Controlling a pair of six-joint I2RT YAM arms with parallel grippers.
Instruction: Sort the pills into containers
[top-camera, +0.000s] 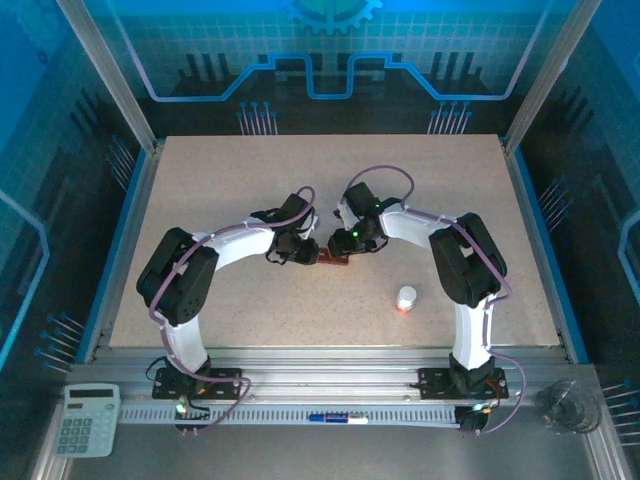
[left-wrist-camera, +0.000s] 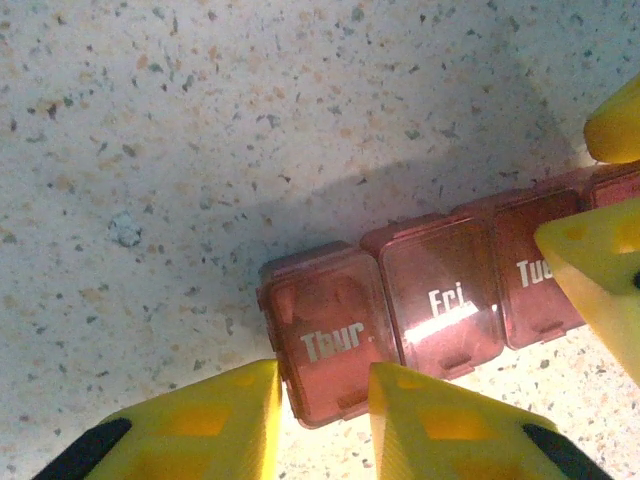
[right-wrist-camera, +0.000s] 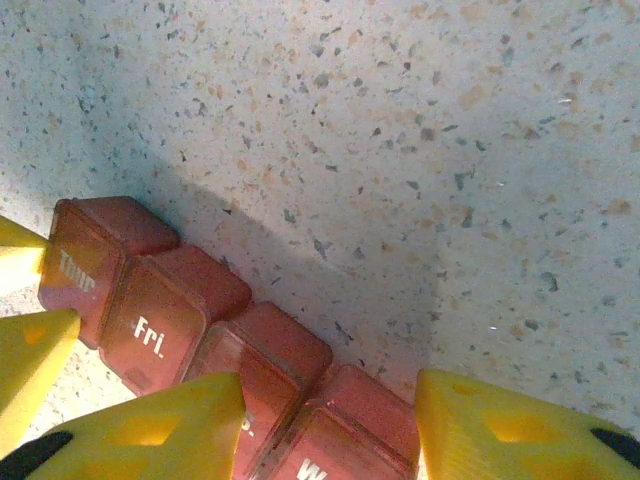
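On the table, the left pincer grips the containers' Thur end.

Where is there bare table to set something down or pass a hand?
Free: the far table band between the container strip and the back edge; the near-centre patch bordered by both arms and the front edge. Crowded: mid-table, where left gripper and right gripper meet at the strip; a small white bottle stands beside the right arm.
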